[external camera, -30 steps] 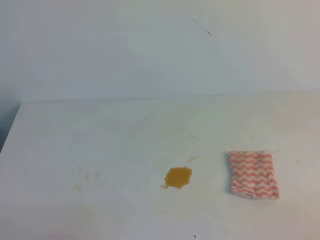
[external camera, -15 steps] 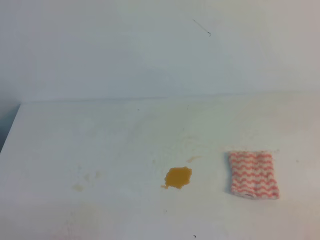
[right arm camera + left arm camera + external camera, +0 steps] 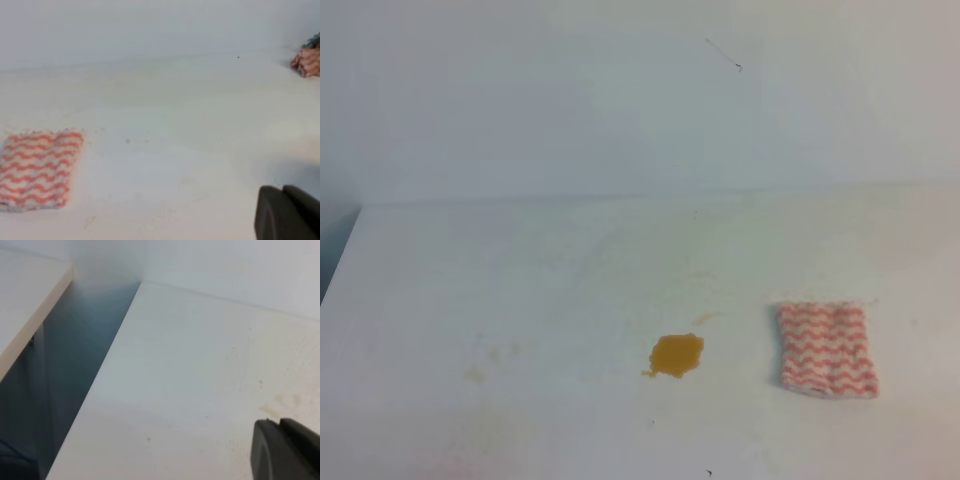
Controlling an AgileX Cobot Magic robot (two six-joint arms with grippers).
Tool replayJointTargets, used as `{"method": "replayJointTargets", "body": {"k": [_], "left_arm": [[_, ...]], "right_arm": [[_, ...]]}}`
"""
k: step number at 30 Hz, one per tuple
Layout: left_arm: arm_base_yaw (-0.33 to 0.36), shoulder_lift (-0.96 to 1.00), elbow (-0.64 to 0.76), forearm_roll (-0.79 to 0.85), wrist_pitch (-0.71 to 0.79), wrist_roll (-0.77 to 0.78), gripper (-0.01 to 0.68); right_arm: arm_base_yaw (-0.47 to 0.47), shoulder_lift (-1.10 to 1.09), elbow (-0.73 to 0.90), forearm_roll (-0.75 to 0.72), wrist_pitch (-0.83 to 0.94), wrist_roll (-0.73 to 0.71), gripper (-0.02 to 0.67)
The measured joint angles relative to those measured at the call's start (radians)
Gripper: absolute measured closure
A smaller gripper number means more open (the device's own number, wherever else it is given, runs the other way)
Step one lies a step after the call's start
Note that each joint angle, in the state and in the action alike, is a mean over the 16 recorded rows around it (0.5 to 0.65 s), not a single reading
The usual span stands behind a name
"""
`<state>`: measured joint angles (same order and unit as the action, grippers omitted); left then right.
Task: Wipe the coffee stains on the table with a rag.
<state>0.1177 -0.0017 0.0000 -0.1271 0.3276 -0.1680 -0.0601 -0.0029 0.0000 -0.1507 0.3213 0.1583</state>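
White table [image 3: 520, 280] holds the rag [image 3: 827, 350], long axis near-to-far; gripper states cannot be told.

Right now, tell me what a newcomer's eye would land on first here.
First, the amber coffee stain near the middle front of the white table. Next, the red-striped rag lying flat to its right, apart from it. Neither gripper is over them; only dark finger edges show in the wrist views.

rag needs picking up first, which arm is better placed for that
Right. The rag lies on the right side of the table, right of the coffee stains, and shows in the right wrist view; the left wrist view shows only bare tabletop.
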Motion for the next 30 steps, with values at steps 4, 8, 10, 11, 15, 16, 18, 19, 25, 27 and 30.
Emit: {"method": "replayJointTargets", "body": {"k": [4, 8, 10, 11, 15, 16, 18, 19, 25, 27, 30], "left_arm": [[0.000, 0.002, 0.000, 0.000, 0.000, 0.000, 0.674], [0.000, 0.002, 0.000, 0.000, 0.001, 0.000, 0.674], [0.000, 0.000, 0.000, 0.000, 0.001, 0.000, 0.674], [0.000, 0.000, 0.000, 0.000, 0.001, 0.000, 0.674], [0.000, -0.001, 0.000, 0.000, 0.001, 0.000, 0.674], [0.000, -0.001, 0.000, 0.000, 0.001, 0.000, 0.674], [0.000, -0.001, 0.000, -0.001, 0.001, 0.000, 0.674], [0.000, -0.001, 0.000, -0.001, 0.001, 0.000, 0.674], [0.000, -0.001, 0.000, -0.001, 0.001, 0.000, 0.674], [0.000, -0.001, 0.000, -0.001, 0.001, 0.000, 0.674], [0.000, 0.000, 0.000, -0.002, 0.001, 0.000, 0.674]], "right_arm": [[0.000, 0.000, 0.000, 0.001, -0.013, 0.000, 0.652], [0.000, 0.000, 0.000, 0.002, -0.048, 0.000, 0.652], [0.000, 0.000, 0.000, 0.003, -0.074, 0.000, 0.652], [0.000, 0.000, 0.000, 0.003, -0.088, 0.000, 0.652], [0.000, 0.000, 0.000, 0.004, -0.158, 0.000, 0.652], [0.000, 0.000, 0.000, 0.005, -0.177, 0.001, 0.652], [0.000, 0.000, 0.000, 0.009, -0.216, 0.004, 0.652], [0.000, 0.000, 0.000, 0.014, -0.233, 0.007, 0.652], [0.000, 0.000, 0.000, 0.048, -0.391, 0.032, 0.652], [0.000, -0.002, 0.002, 0.063, -0.471, 0.039, 0.653], [0.000, -0.002, 0.002, 0.089, -0.590, 0.049, 0.653]]}}
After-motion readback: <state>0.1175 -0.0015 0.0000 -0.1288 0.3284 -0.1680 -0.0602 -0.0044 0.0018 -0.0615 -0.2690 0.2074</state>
